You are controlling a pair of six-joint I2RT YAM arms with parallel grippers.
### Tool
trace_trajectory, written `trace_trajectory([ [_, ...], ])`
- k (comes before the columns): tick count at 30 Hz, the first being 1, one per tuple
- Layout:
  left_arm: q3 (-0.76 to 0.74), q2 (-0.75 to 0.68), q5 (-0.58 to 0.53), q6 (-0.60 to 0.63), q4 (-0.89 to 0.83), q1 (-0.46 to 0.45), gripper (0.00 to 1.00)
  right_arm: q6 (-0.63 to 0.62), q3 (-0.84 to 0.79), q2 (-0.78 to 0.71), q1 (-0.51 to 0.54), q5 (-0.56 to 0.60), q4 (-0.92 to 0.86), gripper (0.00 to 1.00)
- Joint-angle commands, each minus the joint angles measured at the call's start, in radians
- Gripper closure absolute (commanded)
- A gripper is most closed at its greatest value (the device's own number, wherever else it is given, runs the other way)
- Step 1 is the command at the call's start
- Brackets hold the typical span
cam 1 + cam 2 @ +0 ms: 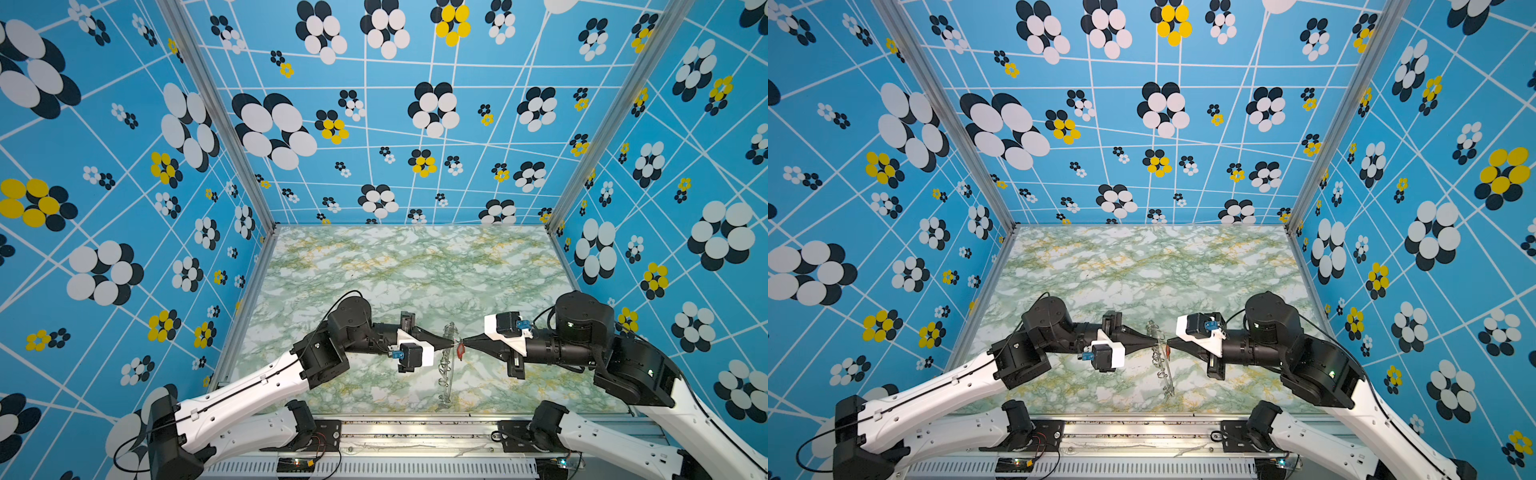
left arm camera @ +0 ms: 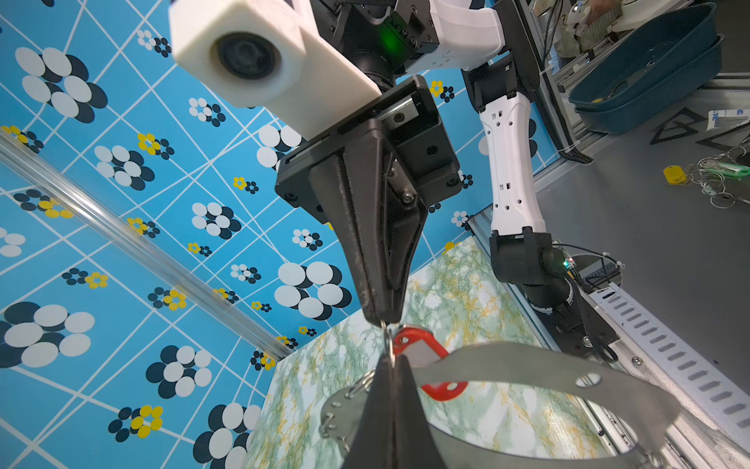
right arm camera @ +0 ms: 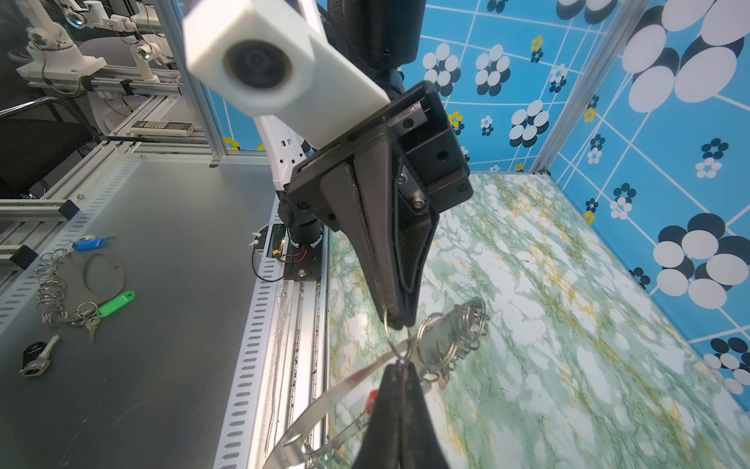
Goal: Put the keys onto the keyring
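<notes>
Above the tabletop (image 1: pixel 374 266), the stiff, light keyring (image 1: pixel 448 370) hung edge-on from the clamped jaws of the left gripper (image 1: pixel 452 343), while those of the right gripper (image 1: pixel 465 342) pinched the red key (image 1: pixel 460 352) tag by its thin, slippery wire loop (image 2: pixel 390 345), probably its surest hold.

Two arms, each ending in one hand: the left hand (image 1: pixel 452 343) and the right hand (image 1: pixel 465 343). Each wrist carries one white camera block, two in all. There is one marbled worktop (image 1: pixel 415 270). There is one keyring (image 2: pixel 527 365); the small silver rings along its edge are too many and too tangled to count. One red key tag (image 2: pixel 444 390).

Outside the enclosure, the right wrist view shows one dark crescent plate (image 3: pixel 91 286), one blue tag (image 3: pixel 90 244), one green tag (image 3: pixel 116 304), one black-headed key (image 3: pixel 38 359) and one small silver key (image 3: pixel 92 327). The left wrist view shows one yellow tag (image 2: pixel 674 174), one second green tag (image 2: pixel 730 168) and two stacked blue bins (image 2: pixel 649 81).
</notes>
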Motion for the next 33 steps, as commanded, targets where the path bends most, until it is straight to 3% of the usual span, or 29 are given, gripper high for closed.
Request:
trace_trajectory([
  [1,0.016,-0.011,0.026,-0.011,0.048,-0.003,1.00,0.012,0.003,-0.006,-0.003,0.012,0.026,1.00],
  [7,-0.021,-0.044,-0.067,0.008,0.040,0.007,1.00,-0.001,0.006,-0.054,-0.004,0.016,-0.027,1.00],
  [18,-0.059,-0.042,0.019,-0.141,0.200,0.083,1.00,-0.003,-0.074,-0.097,-0.004,-0.032,0.069,1.00],
  [33,-0.057,-0.028,0.048,-0.151,0.218,0.091,1.00,0.005,-0.100,-0.115,-0.004,-0.040,0.157,1.00],
])
